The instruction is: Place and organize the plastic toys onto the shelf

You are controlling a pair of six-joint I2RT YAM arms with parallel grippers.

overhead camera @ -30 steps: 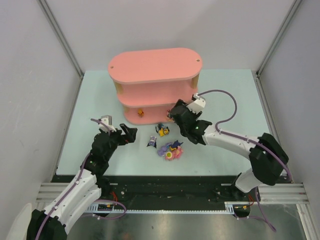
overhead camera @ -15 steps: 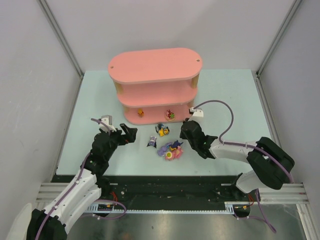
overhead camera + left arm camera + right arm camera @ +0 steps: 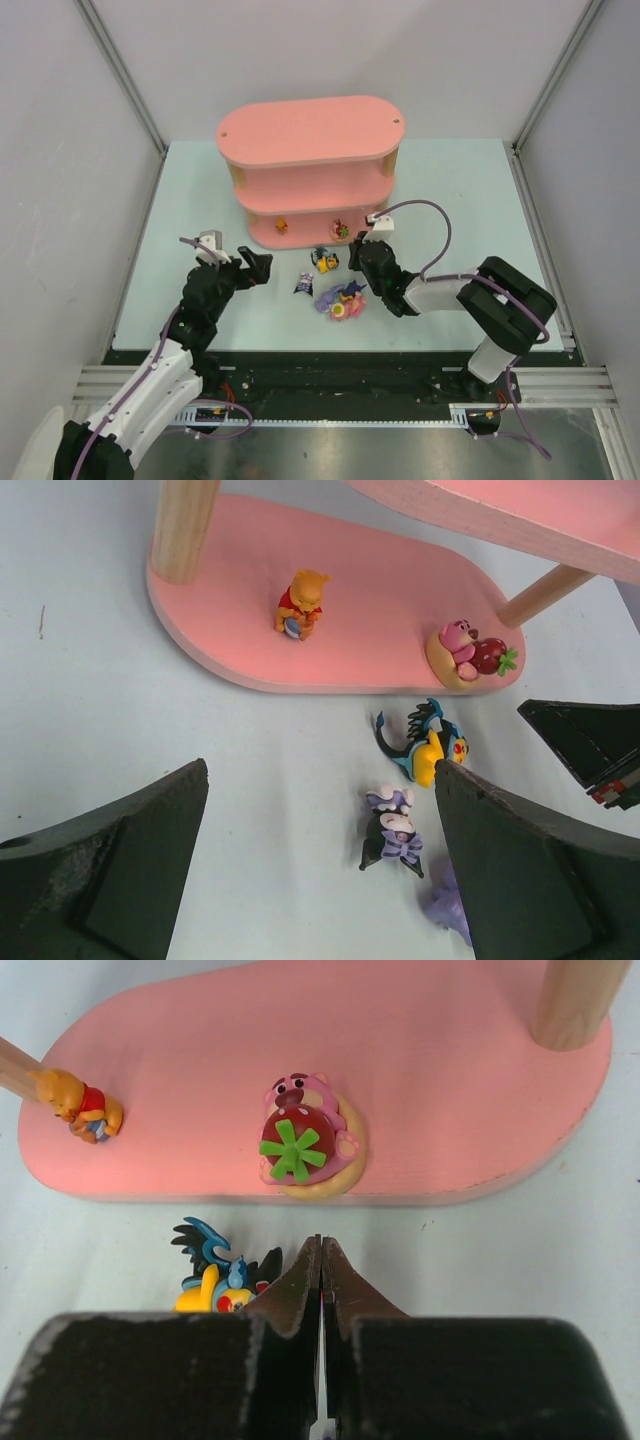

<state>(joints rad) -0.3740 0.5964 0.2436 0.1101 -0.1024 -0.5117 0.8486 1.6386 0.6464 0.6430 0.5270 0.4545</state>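
Right tool point(image 3: 320, 1252) closed, empty, near pink bear figurine point(image 3: 305, 1145) on shelf point(image 3: 450, 1080)

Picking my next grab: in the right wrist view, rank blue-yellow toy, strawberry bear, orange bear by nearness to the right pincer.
1. Blue-yellow toy: table, just left.
2. Strawberry bear: shelf, straight ahead.
3. Orange bear: shelf, far left.

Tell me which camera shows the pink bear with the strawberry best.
The right wrist view: the pink bear sits close and centred on the bottom board of the shelf, strawberry facing the camera. The left wrist view shows it smaller, near the board's right end. The top view shows only a tiny speck.
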